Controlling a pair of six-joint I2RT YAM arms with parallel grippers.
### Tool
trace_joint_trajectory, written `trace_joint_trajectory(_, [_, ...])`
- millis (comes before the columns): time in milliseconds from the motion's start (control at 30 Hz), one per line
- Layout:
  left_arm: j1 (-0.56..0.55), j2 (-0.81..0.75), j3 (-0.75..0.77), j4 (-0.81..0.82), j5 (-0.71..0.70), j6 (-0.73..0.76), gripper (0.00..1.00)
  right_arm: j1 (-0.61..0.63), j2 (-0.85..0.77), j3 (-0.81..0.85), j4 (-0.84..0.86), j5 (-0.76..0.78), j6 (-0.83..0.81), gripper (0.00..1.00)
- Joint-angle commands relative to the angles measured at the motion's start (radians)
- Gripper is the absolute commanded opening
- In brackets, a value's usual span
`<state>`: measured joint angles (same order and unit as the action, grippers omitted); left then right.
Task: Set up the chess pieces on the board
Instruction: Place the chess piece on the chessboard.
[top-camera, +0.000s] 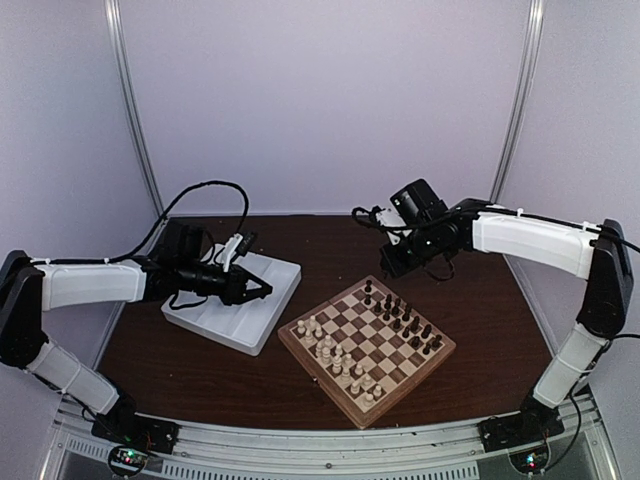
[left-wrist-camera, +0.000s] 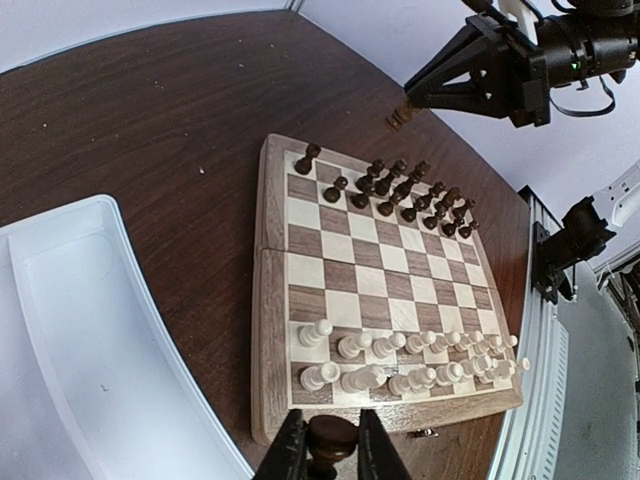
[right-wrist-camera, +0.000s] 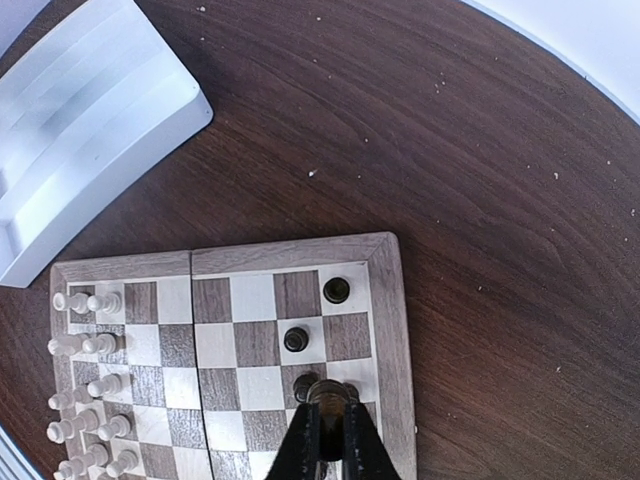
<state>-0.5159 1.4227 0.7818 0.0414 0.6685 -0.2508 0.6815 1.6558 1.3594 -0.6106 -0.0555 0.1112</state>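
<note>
Left end effector (left-wrist-camera: 332, 452) clamps dark piece (left-wrist-camera: 332, 432); right end effector (right-wrist-camera: 327, 412) likewise; overhead shows neither.

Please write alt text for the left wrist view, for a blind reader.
The left tool grips a dark chess piece near the rim of the board. Cream pieces stand in its near rows, dark pieces in the far rows; a white tray lies left.

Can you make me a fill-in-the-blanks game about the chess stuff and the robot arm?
1. The left gripper holds a ___ chess piece in its jaws.
2. The cream-white pieces stand on the board in ___ rows.
3. The tray beside the board is coloured ___.
Missing words: dark; two; white.
</note>
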Motion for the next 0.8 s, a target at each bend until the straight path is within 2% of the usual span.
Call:
trace_joint_trajectory(0, [0.007, -0.018, 0.035, 0.012, -0.001, 0.018, 0.16, -0.015, 0.044, -0.014, 0.031, -0.001, -0.005, 0.00])
trace_joint_trajectory(767, [0.007, 0.002, 0.068, -0.011, 0.002, 0.029, 0.16, -0.028, 0.167, -0.048, 0.152, 0.031, -0.025, 0.00])
